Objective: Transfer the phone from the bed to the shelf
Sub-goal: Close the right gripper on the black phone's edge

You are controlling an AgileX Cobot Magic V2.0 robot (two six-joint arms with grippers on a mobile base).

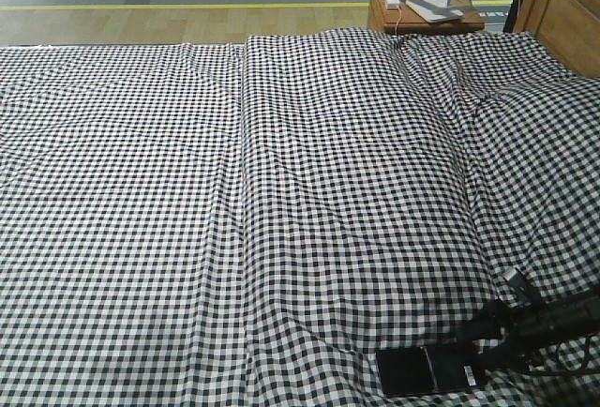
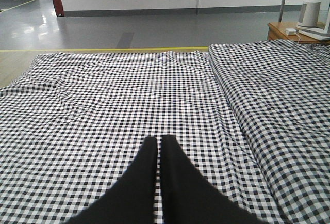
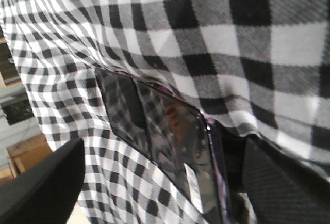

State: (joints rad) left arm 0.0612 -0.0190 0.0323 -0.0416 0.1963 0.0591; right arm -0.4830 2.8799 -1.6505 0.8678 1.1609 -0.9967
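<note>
**While the phone [image 1: 427, 369] lies flat on the bed [image 1: 187, 191], my right gripper [image 1: 487, 339] stands wide around it**

Where the front view looks down the checked sheet, I'm low in the near right corner. My right arm comes in from the right edge and my black fingers sit at the phone's right end. The phone is face up on the gingham, its long side running left to right, close to the near edge of the bed.

Over to my right wrist camera, and it's a close one! The glossy black screen mirrors the checks, the pinkish rim runs down one long edge, and the small white sticker [image 3: 193, 180] shows near the end closest to me. My jaws are spread wide with the phone between them and nothing clamped. One finger [image 3: 41, 182] is off to the left, with bare sheet between it and the phone. The other finger [image 3: 281, 182] is just beside the rim on the right, and I can't tell whether it touches. A fold of sheet rises just past the phone.

My left gripper [image 2: 159, 146] has its two black fingers pressed together, only a thin slit between them, gripping nothing. Under them the sheet lies mostly flat. Past the bed's far right corner stands the orange-brown bedside table [image 2: 289, 32] with a white cylinder [image 2: 310, 12] on it.
</note>
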